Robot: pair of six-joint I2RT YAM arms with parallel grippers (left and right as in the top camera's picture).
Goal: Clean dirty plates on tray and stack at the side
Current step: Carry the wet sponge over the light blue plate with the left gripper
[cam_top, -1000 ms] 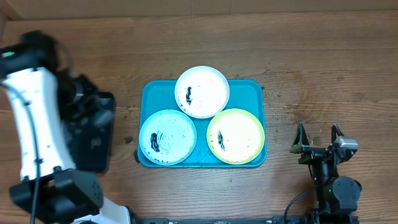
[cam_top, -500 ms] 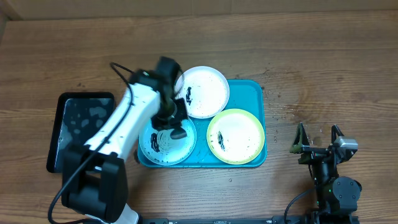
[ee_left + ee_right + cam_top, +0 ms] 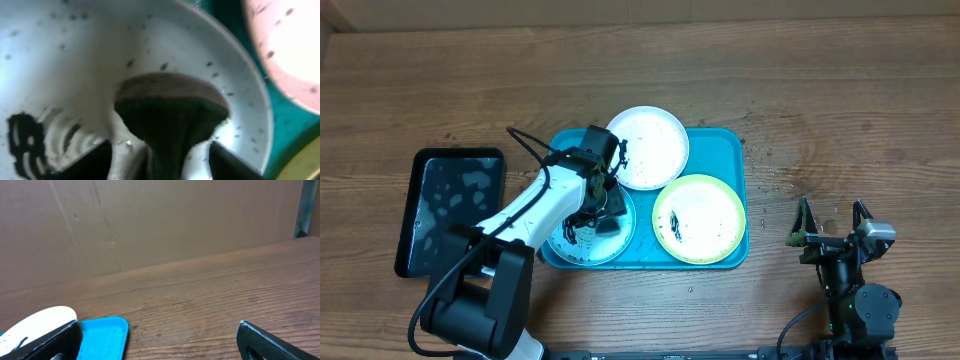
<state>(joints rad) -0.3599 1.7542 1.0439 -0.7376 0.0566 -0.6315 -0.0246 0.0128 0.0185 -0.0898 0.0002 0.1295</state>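
Observation:
The turquoise tray (image 3: pixel 728 150) holds three plates: white (image 3: pixel 655 145) at the back, yellow-green (image 3: pixel 705 215) at the right, light blue (image 3: pixel 570 238) at the left, each with a dark smear. My left gripper (image 3: pixel 600 212) hangs low over the light blue plate (image 3: pixel 75 60). In the left wrist view its fingers (image 3: pixel 92 162) stand apart, and a dark green sponge-like pad (image 3: pixel 170 115) sits on the plate between them with a gap on each side. A black smear (image 3: pixel 25 137) lies left of the pad. My right gripper (image 3: pixel 832 232) rests open right of the tray, holding nothing.
A smaller black tray (image 3: pixel 450 205) lies on the wooden table left of the turquoise one. In the right wrist view the tray's corner (image 3: pixel 105 335) and the white plate's edge (image 3: pixel 42 317) show at the lower left, with a cardboard wall behind.
My left arm swung from above the black tray over to the light blue plate and came down onto it. Its jaws have spread apart. The right arm has not moved.

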